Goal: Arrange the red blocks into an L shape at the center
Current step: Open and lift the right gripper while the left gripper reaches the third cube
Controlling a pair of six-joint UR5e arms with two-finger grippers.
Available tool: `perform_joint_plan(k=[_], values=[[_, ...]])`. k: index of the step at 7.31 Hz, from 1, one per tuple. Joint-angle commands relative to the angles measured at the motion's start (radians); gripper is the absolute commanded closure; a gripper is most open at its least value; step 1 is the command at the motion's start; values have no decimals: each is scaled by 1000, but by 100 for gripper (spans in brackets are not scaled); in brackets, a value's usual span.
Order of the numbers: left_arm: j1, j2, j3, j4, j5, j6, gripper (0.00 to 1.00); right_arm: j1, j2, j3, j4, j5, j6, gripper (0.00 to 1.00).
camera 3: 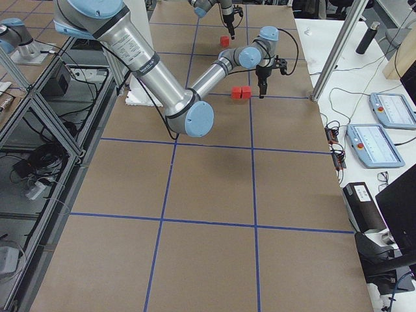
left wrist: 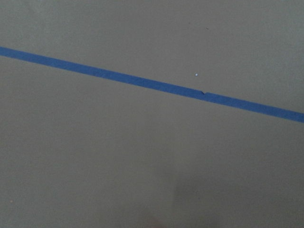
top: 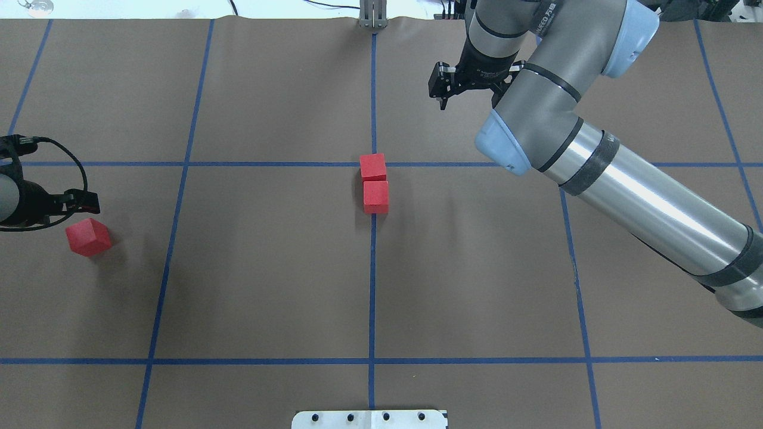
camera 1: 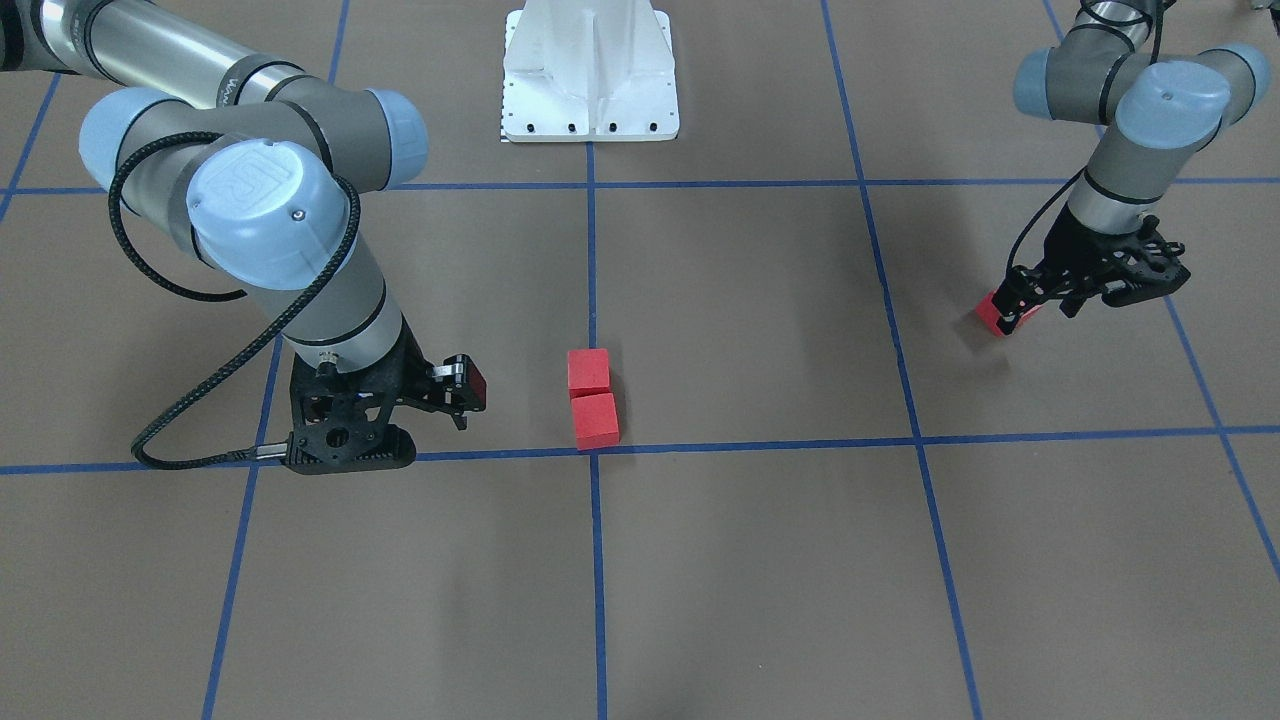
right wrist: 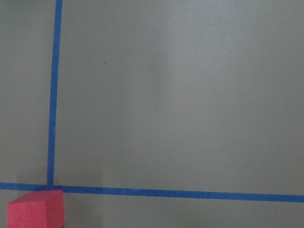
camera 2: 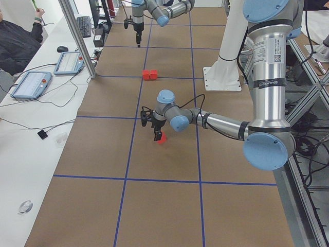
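Note:
Two red blocks point(top: 373, 167) point(top: 376, 197) lie touching in a short row along a blue tape line, at the center crossing point(top: 374, 164). They also show in the front view point(camera 1: 588, 371) point(camera 1: 596, 420). The third red block point(top: 88, 236) sits far to the left, turned diagonally on the brown surface. My left gripper point(camera 1: 1040, 305) hangs low right by it, jaws apart, one finger point(camera 1: 1012, 298) overlapping the block point(camera 1: 992, 316). My right gripper point(top: 441, 86) is open and empty, beyond and right of the pair. The right wrist view shows one block point(right wrist: 35, 209) at its bottom left.
The robot's white base plate point(camera 1: 590, 70) stands behind the center on the robot's side. Blue tape lines point(left wrist: 142, 81) grid the brown surface. Operators' tablets point(camera 2: 31, 85) and cables lie on the white bench along the far side.

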Motion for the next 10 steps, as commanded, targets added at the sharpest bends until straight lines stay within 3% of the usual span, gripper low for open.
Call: perform_joint_plan(k=[1,10], values=[[15,18,-17,-1,1,-20,0,1,-2,0,0,0,0,1],[66,-7,18,2,1,-82,0,-3,-22,0,2,-1,0,1]])
